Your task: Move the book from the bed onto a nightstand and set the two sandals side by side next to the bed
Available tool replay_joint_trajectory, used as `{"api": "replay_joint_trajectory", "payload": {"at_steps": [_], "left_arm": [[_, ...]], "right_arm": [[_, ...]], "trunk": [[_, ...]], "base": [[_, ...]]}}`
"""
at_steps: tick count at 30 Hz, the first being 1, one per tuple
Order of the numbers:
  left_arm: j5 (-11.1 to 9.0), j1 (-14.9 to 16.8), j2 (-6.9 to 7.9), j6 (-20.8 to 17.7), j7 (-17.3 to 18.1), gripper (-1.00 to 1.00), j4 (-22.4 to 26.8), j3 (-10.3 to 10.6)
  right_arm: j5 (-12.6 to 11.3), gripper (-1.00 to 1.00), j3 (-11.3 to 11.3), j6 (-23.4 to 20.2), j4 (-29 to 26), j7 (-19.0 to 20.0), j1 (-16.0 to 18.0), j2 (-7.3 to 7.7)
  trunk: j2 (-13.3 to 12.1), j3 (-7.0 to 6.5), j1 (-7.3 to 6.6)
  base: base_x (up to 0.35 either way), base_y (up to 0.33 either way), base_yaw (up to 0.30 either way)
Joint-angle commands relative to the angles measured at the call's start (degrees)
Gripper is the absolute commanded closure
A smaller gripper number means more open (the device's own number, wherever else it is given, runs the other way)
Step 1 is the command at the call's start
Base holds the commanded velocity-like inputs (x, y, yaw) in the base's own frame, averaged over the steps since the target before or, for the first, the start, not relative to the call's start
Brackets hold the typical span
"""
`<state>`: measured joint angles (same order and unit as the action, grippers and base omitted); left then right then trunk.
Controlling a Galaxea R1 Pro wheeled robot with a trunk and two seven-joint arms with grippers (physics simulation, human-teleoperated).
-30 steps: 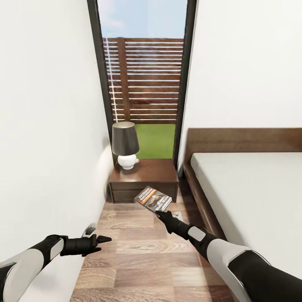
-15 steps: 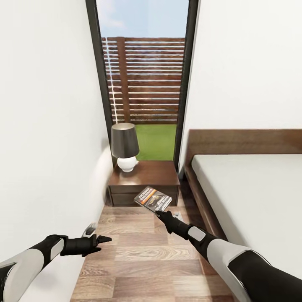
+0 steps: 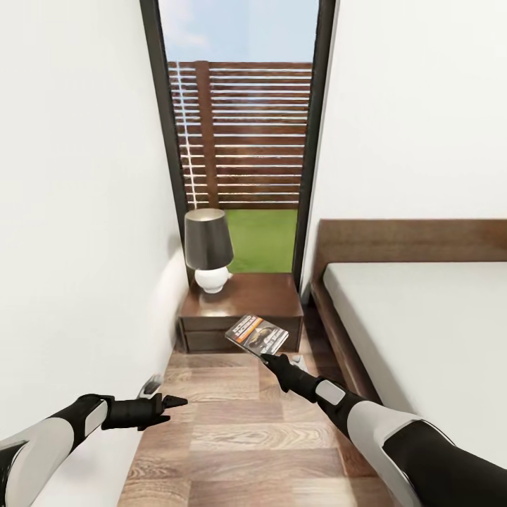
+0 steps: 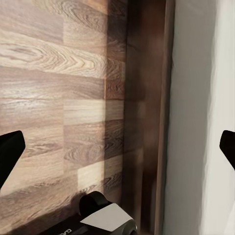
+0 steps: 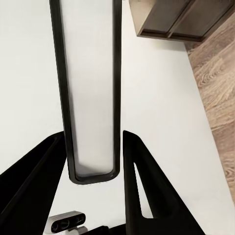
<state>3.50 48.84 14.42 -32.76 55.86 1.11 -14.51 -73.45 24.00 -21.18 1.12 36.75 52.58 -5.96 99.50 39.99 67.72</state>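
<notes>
Fingers of the right gripper (image 3: 266,358) are clamped on the near edge of the book (image 3: 257,333), holding it out ahead of the arm, cover up and slightly tilted, above the floor (image 3: 225,422) just short of the nightstand (image 3: 243,299). The left gripper (image 3: 177,402) hangs low beside the wall (image 3: 84,211) with nothing in it; in the head view its tips look drawn to a point, while the left wrist view shows them far apart at the frame edges, so I take them as spread, though not with full confidence.

On the nightstand a lamp (image 3: 209,250) takes up the far corner by the wall, leaving the half nearer the bed (image 3: 422,331) bare. The step in hand appears to be carrying the book to that top.

To do it well, the book should be brought fully over the bare half, clear of the lamp's shade and base. It should be levelled so it meets the wood flat, and lowered until it rests before the fingers let go. Released from a height or at an angle, a thin paperback could slide off the glossy top. The front edge is the nearest hazard, so most of the cover ought to sit well inside it. Sandals are a later matter.
</notes>
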Motion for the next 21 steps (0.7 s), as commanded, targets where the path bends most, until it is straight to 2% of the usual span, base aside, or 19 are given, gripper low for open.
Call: {"api": "replay_joint_trajectory", "payload": {"at_steps": [1, 21], "left_arm": [[0.37, 0.02, 0.00, -0.46, 0.17, -1.00, 0.04, -0.43], [0.37, 0.02, 0.06, -0.46, 0.12, -1.00, 0.03, -0.43]], "right_arm": [[-0.64, 1.00, 0.35, -0.34, 0.11, 0.16, 0.07, -0.02], [-0.71, 1.00, 0.27, -0.35, 0.11, 0.16, 0.07, -0.02]], "trunk": [[0.03, 0.06, 0.01], [0.03, 0.06, 0.01]], "base": [[0.140, -0.038, 0.000], [0.120, -0.045, 0.000]]}}
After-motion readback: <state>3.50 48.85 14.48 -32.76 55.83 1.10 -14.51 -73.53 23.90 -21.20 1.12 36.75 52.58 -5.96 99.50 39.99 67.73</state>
